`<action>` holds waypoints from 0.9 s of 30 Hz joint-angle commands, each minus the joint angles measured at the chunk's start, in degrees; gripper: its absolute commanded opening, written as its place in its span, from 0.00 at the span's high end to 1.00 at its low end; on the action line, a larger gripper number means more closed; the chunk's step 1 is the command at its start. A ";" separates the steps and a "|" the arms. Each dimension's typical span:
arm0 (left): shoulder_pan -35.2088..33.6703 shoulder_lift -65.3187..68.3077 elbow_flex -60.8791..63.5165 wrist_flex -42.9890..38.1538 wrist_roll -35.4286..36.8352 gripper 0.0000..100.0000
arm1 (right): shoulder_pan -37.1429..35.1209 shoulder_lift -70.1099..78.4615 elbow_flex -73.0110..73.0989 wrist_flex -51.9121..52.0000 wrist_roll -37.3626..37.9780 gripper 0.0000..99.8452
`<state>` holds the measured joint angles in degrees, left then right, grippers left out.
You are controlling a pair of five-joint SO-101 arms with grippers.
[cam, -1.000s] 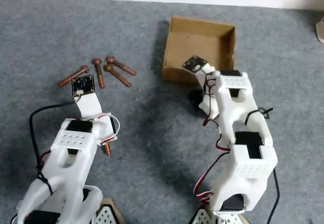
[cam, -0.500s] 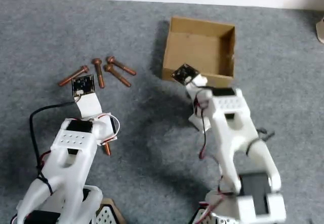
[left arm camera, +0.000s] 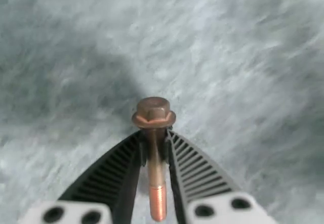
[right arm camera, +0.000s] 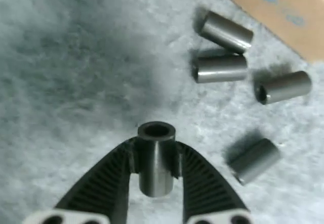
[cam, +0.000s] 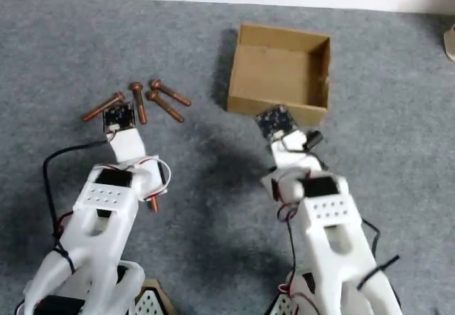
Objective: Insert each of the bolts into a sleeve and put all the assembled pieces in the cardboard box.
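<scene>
Left pincer (left arm camera: 155,135) is clamped tight on a bolt (left arm camera: 154,117), gripping the shank just under the hex head with the threaded end pointing back at my wrist. Right pincer (right arm camera: 156,150) is closed round a dark sleeve (right arm camera: 155,176), its bore open and facing away from me. One pair is in hand but not yet mated. I can see no assembled piece in the cardboard box (cam: 279,70), so I judge this the very first assembly. Four more bolts (cam: 165,107) lie fanned on the grey mat, left of the box. Four spare sleeves (right arm camera: 220,68) lie scattered on the mat near the box wall. All five insertions and all five drops are left to do. Against a second ago, my right arm was stretched up to the box's near wall and has now drawn back and swung off it, carrying the sleeve. My left arm has barely shifted, bolt held low over the mat.
</scene>
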<state>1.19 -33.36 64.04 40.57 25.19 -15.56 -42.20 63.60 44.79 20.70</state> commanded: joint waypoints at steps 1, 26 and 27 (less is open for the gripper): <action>3.65 -2.42 -1.27 -5.80 0.00 0.99 | -2.77 -6.20 4.70 -5.85 -3.60 1.00; 12.70 -2.51 -1.36 -46.24 0.00 0.99 | -3.12 -26.42 40.92 -53.76 -8.97 1.00; 12.97 -2.51 -1.36 -46.95 0.00 0.99 | -3.38 -26.51 39.96 -53.32 -8.97 1.00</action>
<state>12.70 -33.36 64.13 -2.51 25.10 -18.20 -67.78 95.52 -4.35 12.09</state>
